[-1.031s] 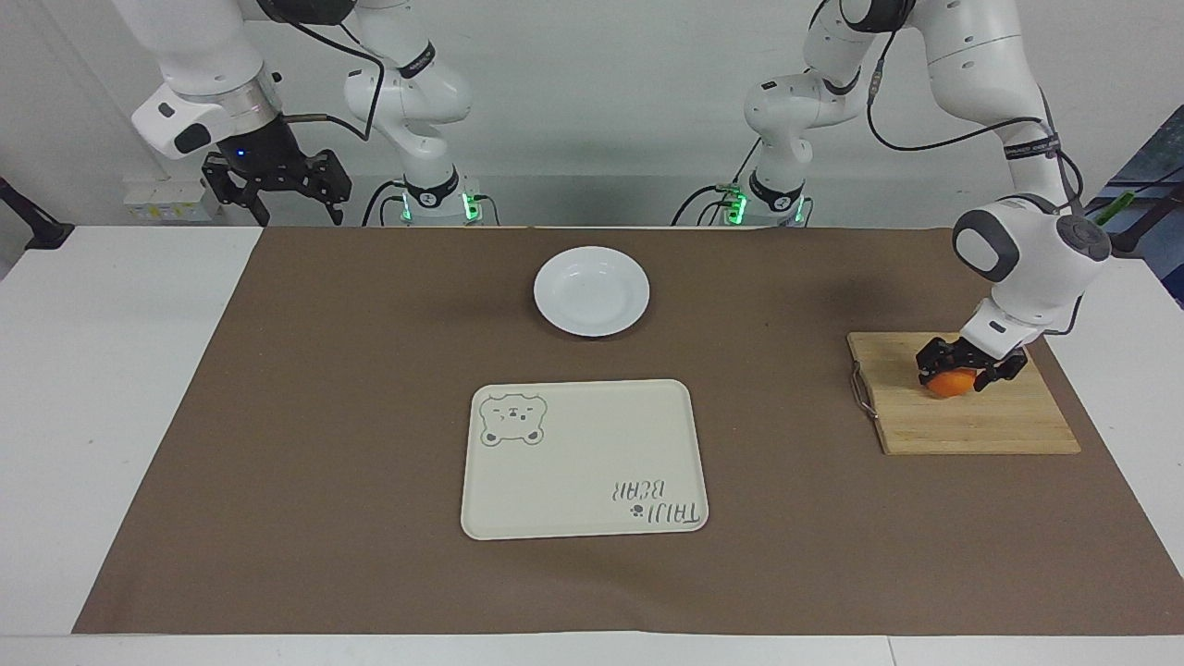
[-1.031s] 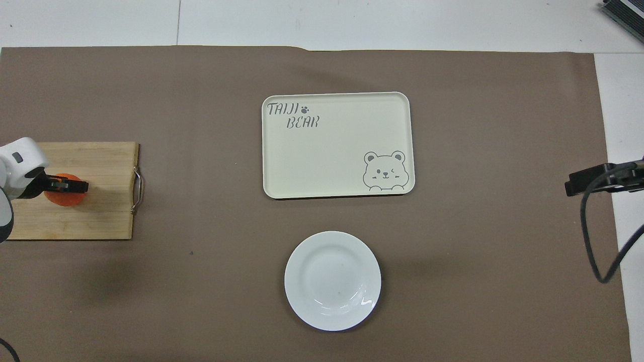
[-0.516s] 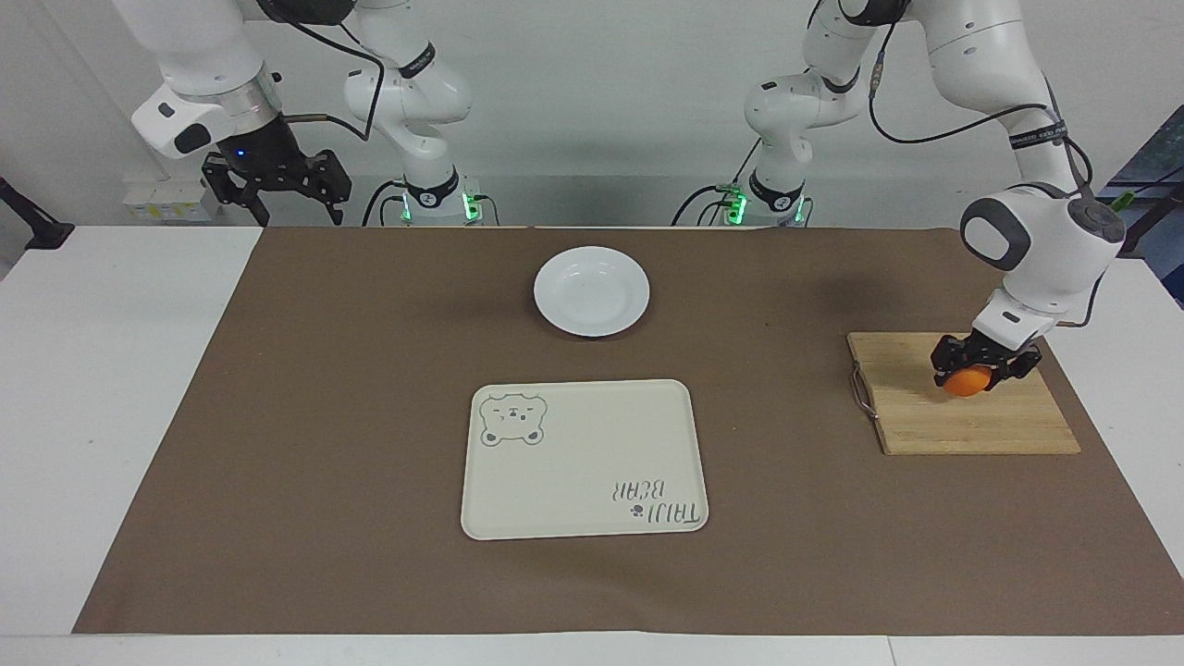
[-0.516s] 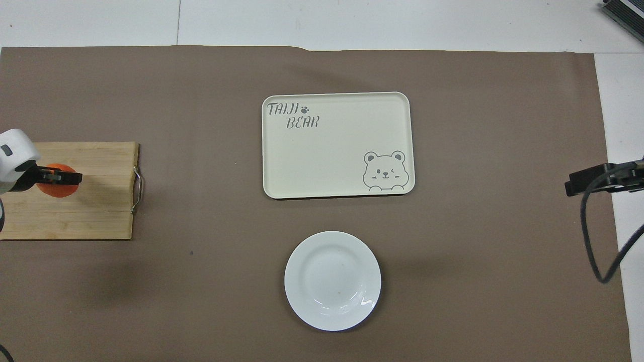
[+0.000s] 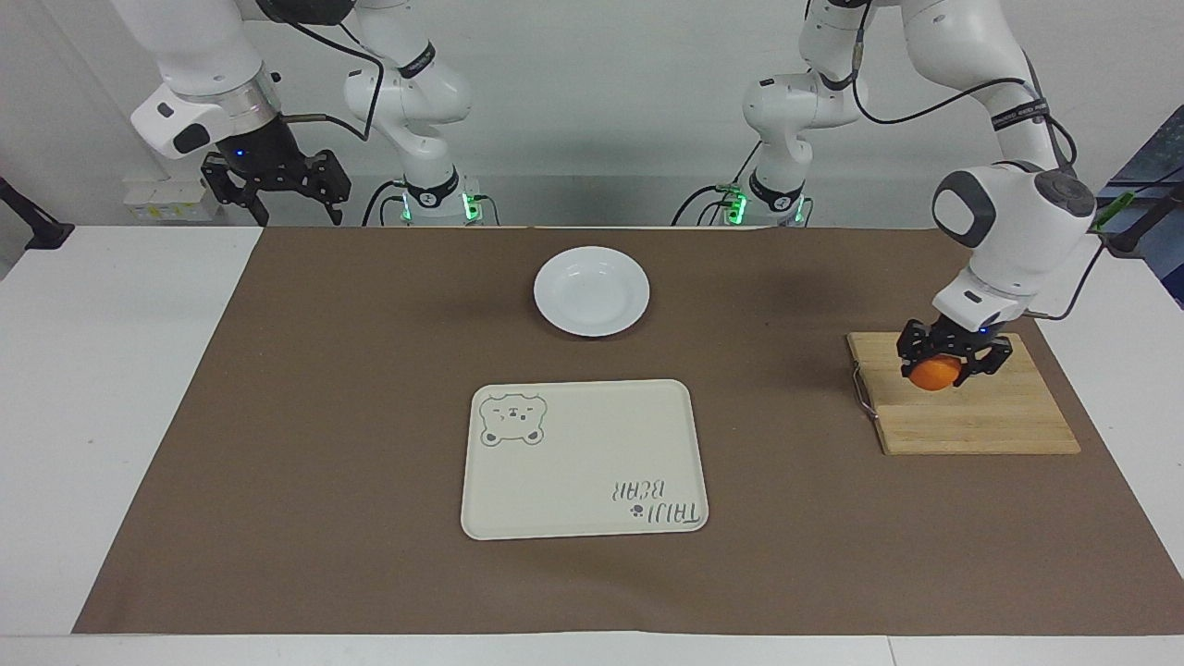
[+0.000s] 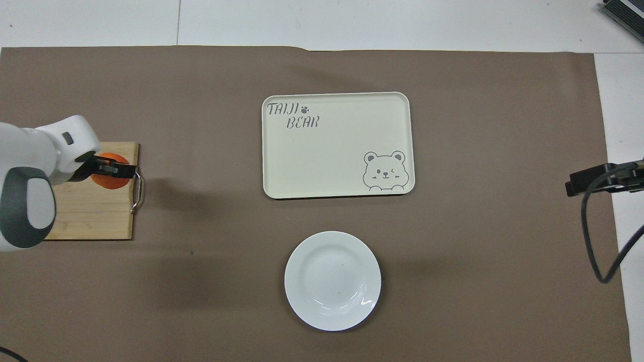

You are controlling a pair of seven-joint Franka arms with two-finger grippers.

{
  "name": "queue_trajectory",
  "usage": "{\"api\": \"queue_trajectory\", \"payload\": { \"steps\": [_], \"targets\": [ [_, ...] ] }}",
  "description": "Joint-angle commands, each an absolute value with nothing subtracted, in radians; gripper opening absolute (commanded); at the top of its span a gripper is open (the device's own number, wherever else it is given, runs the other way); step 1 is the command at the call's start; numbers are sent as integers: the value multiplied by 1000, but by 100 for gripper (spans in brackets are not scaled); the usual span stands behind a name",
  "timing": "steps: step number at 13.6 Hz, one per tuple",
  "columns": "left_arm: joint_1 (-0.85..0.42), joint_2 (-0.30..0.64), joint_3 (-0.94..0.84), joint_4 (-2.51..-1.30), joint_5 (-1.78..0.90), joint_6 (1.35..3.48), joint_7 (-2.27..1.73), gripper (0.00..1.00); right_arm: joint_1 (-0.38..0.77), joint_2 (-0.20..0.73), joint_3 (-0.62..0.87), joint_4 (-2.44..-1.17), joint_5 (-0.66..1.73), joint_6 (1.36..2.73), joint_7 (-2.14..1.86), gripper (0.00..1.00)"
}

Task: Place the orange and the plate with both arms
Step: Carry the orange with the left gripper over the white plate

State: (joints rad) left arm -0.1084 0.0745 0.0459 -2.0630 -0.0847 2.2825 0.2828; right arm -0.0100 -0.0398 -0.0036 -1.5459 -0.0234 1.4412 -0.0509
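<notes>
The orange (image 5: 932, 374) is held in my left gripper (image 5: 940, 370), which is shut on it a little above the wooden cutting board (image 5: 971, 421) at the left arm's end of the table. The overhead view shows the orange (image 6: 111, 177) over the board's handle end, partly covered by the left gripper (image 6: 113, 171). The white plate (image 5: 592, 290) lies bare on the brown mat, nearer to the robots than the tray; it also shows in the overhead view (image 6: 332, 280). My right gripper (image 5: 291, 213) waits open and raised at the right arm's end of the table.
A cream rectangular tray with a bear drawing (image 5: 583, 458) lies at the middle of the mat, farther from the robots than the plate. The cutting board (image 6: 90, 216) has a metal handle (image 6: 137, 191) on the side toward the tray.
My left gripper has lifted the orange off the board and carried it toward the board's handle end, toward the tray. The right arm has not moved.
</notes>
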Motion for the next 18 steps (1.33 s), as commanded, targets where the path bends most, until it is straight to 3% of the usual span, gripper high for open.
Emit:
{"api": "queue_trajectory", "payload": {
  "steps": [1,7,12,18],
  "targets": [
    [-280,51,63,-2082,-94,2275,59,0,-21,-43,2,-1549,-9,1433,-38,100],
    [-627,9,58,-2100,-94,2183,-389,0,-21,-43,2,-1549,-9,1433,-40,100],
    [-871,6,54,-2183,-95,2241,-601,0,-34,-44,-8,-1554,-9,1434,-38,100],
    [-956,35,51,-2243,-136,2381,-715,2,-26,-146,-6,-1753,92,1511,-29,100]
  ]
}}
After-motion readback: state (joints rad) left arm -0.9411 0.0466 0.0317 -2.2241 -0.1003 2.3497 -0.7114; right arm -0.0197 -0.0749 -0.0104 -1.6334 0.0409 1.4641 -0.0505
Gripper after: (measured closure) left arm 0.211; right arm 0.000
